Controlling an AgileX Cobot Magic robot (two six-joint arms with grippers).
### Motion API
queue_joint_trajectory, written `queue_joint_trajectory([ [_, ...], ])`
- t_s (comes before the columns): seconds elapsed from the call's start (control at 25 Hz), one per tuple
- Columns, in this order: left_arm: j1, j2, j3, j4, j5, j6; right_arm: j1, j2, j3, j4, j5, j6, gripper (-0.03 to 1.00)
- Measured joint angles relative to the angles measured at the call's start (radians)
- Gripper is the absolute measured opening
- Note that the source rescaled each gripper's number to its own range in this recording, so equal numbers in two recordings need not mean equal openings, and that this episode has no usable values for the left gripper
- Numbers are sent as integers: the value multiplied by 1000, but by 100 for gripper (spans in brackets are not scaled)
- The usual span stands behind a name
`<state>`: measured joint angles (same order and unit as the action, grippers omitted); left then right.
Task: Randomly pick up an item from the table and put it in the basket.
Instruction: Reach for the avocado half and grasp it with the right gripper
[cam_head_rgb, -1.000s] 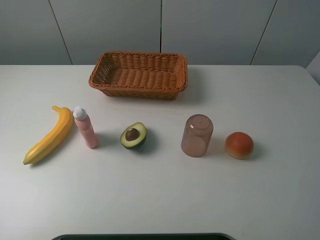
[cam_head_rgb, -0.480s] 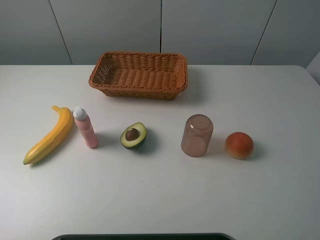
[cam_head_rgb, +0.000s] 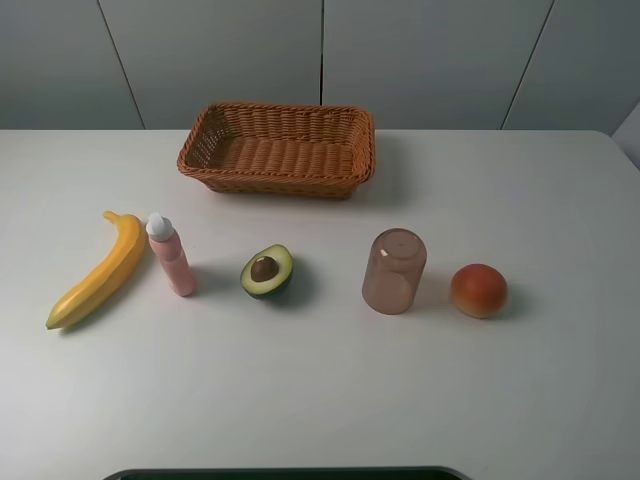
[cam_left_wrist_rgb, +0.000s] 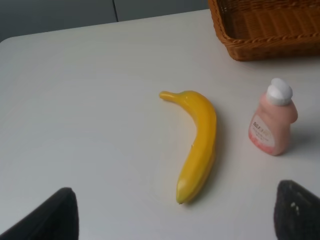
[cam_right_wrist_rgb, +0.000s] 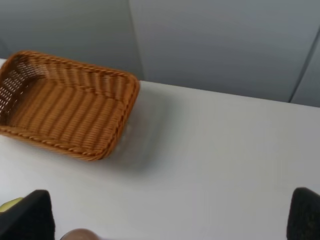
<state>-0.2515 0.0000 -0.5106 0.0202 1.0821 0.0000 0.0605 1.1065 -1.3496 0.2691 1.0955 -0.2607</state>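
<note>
The halved avocado (cam_head_rgb: 267, 271) lies cut face up on the white table (cam_head_rgb: 320, 400), left of the middle, with its brown pit showing. The brown wicker basket (cam_head_rgb: 270, 185) stands empty at the back of the table; its wall also shows in the left wrist view (cam_left_wrist_rgb: 270, 47) and its rim in the right wrist view (cam_right_wrist_rgb: 75, 150). Neither gripper shows in the exterior high view. My left gripper (cam_left_wrist_rgb: 175, 220) is open and empty, above the table near the banana. My right gripper (cam_right_wrist_rgb: 165, 220) is open and empty, facing the basket from some way off.
A yellow banana (cam_head_rgb: 98, 268) (cam_left_wrist_rgb: 197, 142) lies at the left, with a pink bottle (cam_head_rgb: 172, 256) (cam_left_wrist_rgb: 272, 125) beside it. A translucent pinkish cup (cam_head_rgb: 394, 272) stands upright right of the avocado. A round orange-red fruit (cam_head_rgb: 479, 290) sits farther right.
</note>
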Motion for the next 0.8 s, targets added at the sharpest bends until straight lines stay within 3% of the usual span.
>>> queue_joint_trajectory([
  [0.48, 0, 0, 0, 0, 0, 0, 441, 348, -12, -75, -81, 129, 100],
  [0.8, 0, 0, 0, 0, 0, 0, 631, 582, -13, -102, -144, 210, 100],
])
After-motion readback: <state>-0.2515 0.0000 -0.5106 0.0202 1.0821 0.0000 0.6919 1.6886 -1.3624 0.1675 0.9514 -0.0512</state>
